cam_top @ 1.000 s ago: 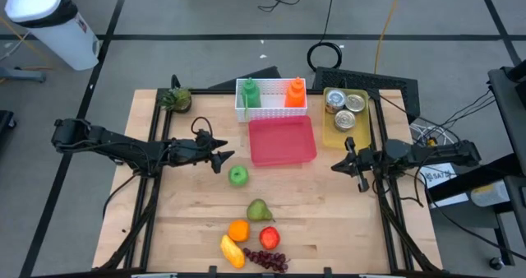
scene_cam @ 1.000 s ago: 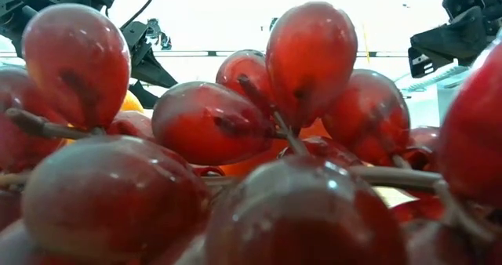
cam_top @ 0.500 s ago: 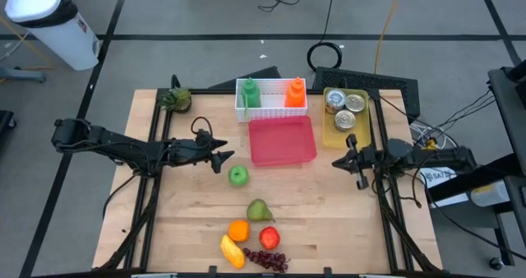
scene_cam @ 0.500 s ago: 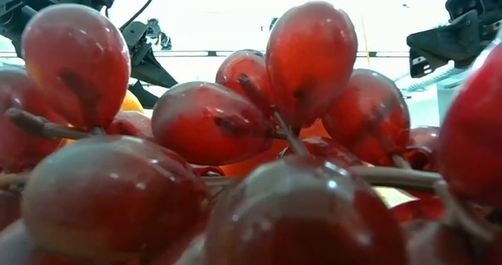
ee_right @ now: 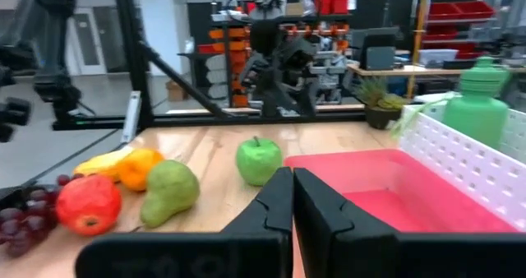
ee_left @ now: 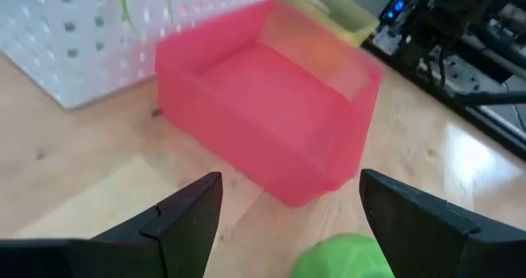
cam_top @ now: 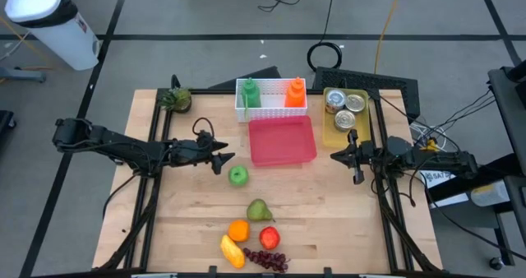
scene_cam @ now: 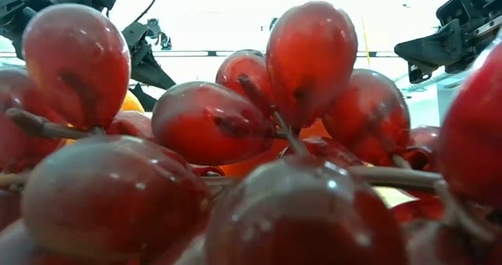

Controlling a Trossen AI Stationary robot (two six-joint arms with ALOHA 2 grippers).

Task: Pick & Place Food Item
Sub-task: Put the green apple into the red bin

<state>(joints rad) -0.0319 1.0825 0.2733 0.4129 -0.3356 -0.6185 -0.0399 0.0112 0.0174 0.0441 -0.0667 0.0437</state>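
Observation:
The green apple [cam_top: 237, 175] rests on the wooden table, just near-right of my left gripper [cam_top: 224, 162]. That gripper is open; in the left wrist view its two fingers stand apart with the apple [ee_left: 343, 257] low between them and the pink bin [ee_left: 271, 130] ahead. My right gripper [cam_top: 335, 155] is shut and hovers right of the pink bin [cam_top: 282, 140], pointing left. From its wrist view my right gripper [ee_right: 292, 200] looks at the apple [ee_right: 259, 160], a pear [ee_right: 170, 192] and other fruit.
A pear [cam_top: 260, 210], orange [cam_top: 238, 229], banana [cam_top: 232, 251], red fruit [cam_top: 269, 238] and grapes [cam_top: 267, 260] lie near the near edge; the grapes [scene_cam: 235, 139] fill the low view. A white basket with bottles [cam_top: 271, 97], a yellow tray of cans [cam_top: 346, 109] and a small plant [cam_top: 175, 99] stand along the far side.
My right gripper has moved a little toward the far edge and the table's left, closer to the pink bin's right side, staying shut. The fruit has kept its place.

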